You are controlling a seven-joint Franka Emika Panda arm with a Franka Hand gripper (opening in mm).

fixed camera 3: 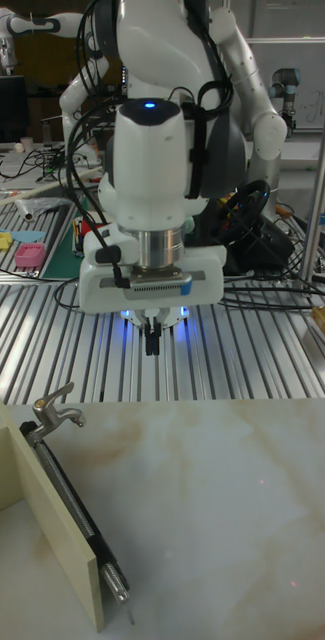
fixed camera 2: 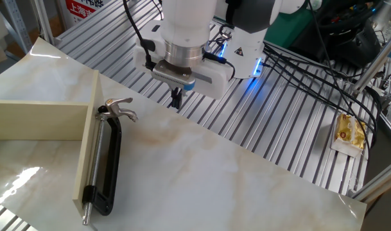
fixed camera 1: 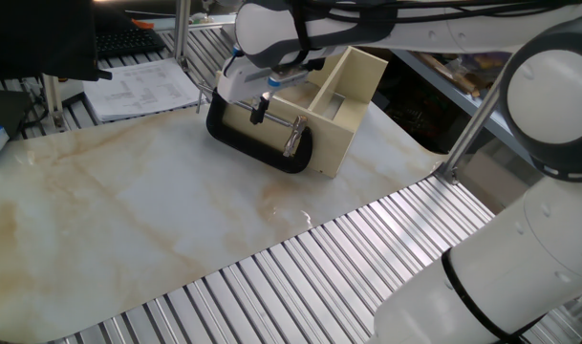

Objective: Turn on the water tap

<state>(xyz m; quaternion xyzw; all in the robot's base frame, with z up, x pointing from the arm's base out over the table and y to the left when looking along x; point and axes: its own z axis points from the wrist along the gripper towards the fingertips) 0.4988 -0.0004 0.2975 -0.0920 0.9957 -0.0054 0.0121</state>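
The water tap (fixed camera 2: pixel 119 107) is a small metal faucet held at the end of a black C-clamp (fixed camera 2: pixel 109 162) that lies against a beige open box (fixed camera 2: pixel 34 119). In the tall fixed view the tap (fixed camera 3: pixel 54 412) stands at the left, its spout pointing right. My gripper (fixed camera 2: pixel 176 99) hangs a short way right of the tap, above the ribbed metal just past the marble edge. Its fingers are together, holding nothing. The gripper (fixed camera 3: pixel 154 343) also shows head-on, above and right of the tap. From the opposite side its fingers (fixed camera 1: pixel 261 105) overlap the clamp (fixed camera 1: pixel 262 148).
The marble tabletop (fixed camera 2: pixel 214 173) is bordered by ribbed aluminium. The arm's base with blue lights (fixed camera 2: pixel 246 51) and cables stand behind the gripper. A yellow packet (fixed camera 2: pixel 349 133) lies at the right. From the opposite side, papers lie left of the box (fixed camera 1: pixel 348 96).
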